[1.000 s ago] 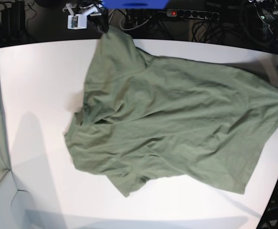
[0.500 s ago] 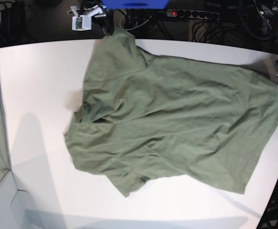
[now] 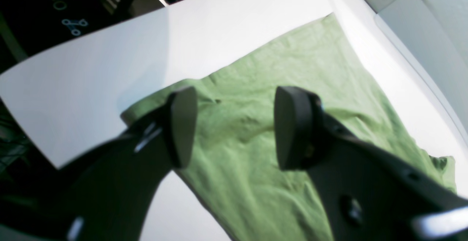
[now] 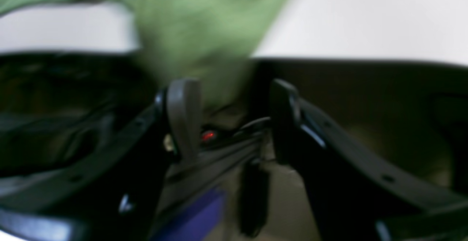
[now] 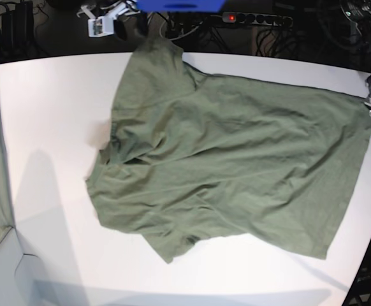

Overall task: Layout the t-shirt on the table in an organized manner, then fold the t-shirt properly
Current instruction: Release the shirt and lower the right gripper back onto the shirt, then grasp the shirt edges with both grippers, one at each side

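The white surface fills most of the base view, matte and smooth, its far edge curving against a dark clutter of cables. Spread across its middle and right lies the t-shirt, plain olive green, mostly flat but rumpled, with soft creases running across the body and a bunched fold near the collar end on the left. One sleeve reaches up to the far edge of the surface and hangs slightly over it; the hem end stretches toward the right edge, and the lower sleeve points at the near side. I can read no label or print on the cloth from any view. On a dark panel beyond the surface in my left wrist view there are pale markings, too faint to read. My left gripper hangs above the hem corner of the shirt with its jaws spread apart, cloth visible in the gap between them, and nothing pinched. My right gripper sits past the far edge of the surface, jaws likewise parted and empty, the sleeve tip hanging blurred just beyond them; whether it touches a finger I cannot tell.
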